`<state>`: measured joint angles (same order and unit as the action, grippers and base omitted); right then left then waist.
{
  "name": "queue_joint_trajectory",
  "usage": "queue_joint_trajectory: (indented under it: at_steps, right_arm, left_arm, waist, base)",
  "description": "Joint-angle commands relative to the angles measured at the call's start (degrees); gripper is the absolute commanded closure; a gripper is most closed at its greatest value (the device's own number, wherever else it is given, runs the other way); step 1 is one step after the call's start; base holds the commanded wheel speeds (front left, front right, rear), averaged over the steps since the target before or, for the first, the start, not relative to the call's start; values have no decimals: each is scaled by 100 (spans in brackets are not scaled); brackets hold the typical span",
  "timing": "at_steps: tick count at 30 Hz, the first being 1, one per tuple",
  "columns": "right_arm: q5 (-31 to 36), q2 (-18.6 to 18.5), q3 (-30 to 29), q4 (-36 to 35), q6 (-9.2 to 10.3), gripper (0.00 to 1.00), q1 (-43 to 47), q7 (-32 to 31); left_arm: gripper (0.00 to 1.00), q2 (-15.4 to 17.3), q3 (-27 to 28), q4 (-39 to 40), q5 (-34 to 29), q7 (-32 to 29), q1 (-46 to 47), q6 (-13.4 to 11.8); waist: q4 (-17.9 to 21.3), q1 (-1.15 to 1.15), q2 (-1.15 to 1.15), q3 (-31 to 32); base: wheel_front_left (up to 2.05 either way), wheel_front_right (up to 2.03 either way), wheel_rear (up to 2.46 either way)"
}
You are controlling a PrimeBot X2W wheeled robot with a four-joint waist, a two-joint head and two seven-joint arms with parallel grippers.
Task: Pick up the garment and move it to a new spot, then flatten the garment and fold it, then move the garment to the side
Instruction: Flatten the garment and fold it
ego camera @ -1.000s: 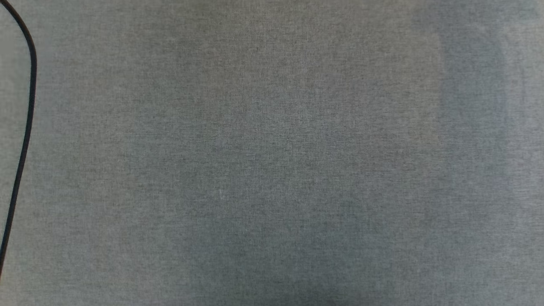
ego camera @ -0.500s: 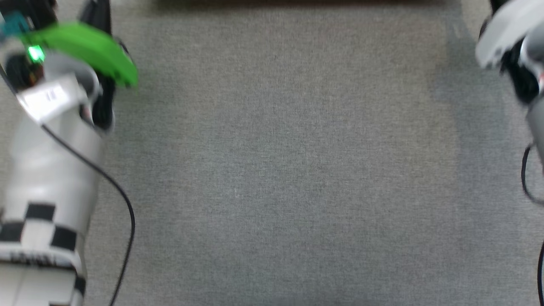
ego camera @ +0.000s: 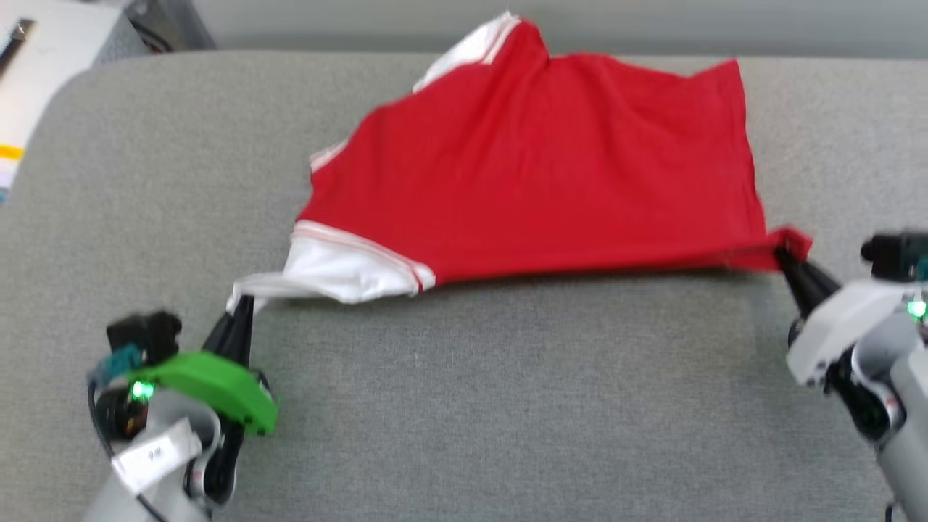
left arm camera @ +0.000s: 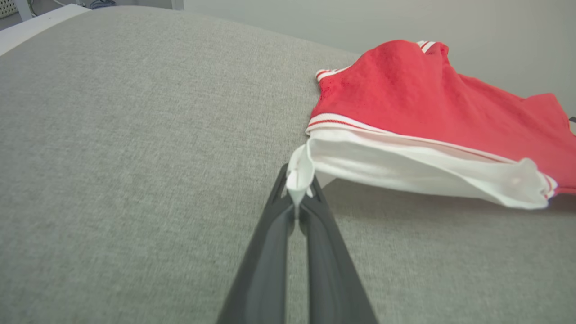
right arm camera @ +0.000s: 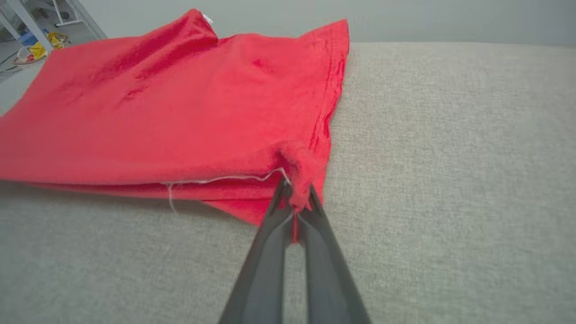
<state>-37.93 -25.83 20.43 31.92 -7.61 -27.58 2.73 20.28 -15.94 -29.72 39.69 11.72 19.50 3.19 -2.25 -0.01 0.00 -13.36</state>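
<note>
The garment [ego camera: 536, 174] is a red shirt with white sleeves and striped trim, spread across the far half of the grey table [ego camera: 464, 406]. My left gripper [ego camera: 243, 304] is shut on the tip of the white sleeve [left arm camera: 298, 173], pulling it to the near left. My right gripper [ego camera: 784, 257] is shut on a bunched red hem corner [right arm camera: 298, 168] at the shirt's near right. The near edge is stretched taut between the two grippers and lifted slightly off the cloth. Any lettering is hidden.
A white surface [ego camera: 43, 80] stands beyond the table's far left corner. Yellow and blue objects [right arm camera: 38, 47] lie on the floor far off in the right wrist view. Bare grey cloth spreads between my arms toward the near edge.
The head camera has swung up from bare grey cloth to the table, so the shirt and both grippers have come into the picture. Real motion of the arms cannot be judged.
</note>
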Motion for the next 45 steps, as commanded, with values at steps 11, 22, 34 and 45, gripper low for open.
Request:
queue_joint_trajectory:
  at_steps: [11, 22, 34, 45]
  right_arm:
    - [617, 392, -1223, -1770, 12, 100, 2584, -780]
    - [1318, 1352, -2208, -3556, 12, 100, 4421, -1794]
    - [1630, 1307, -2233, -3789, 12, 100, 3560, -2175]
    - [1577, 1055, -1724, -2958, 12, 100, 2400, -2032]
  left_arm:
    - [100, 467, 414, 2385, 463, -743, -2831, -1220]
    - [100, 532, 527, 3974, 543, -1184, -4185, -2076]
    - [100, 426, 147, 3666, 285, -1284, -2277, -1673]
    - [100, 106, -178, 1938, 238, -1167, -744, -1070]
  waist:
    - [161, 1, 0, 1209]
    - [115, 1, 0, 1310]
    - [147, 1, 0, 683]
    - [223, 1, 0, -30]
  base:
    - [0, 0, 0]
    - [0, 0, 0]
    - [0, 0, 0]
    - [0, 0, 0]
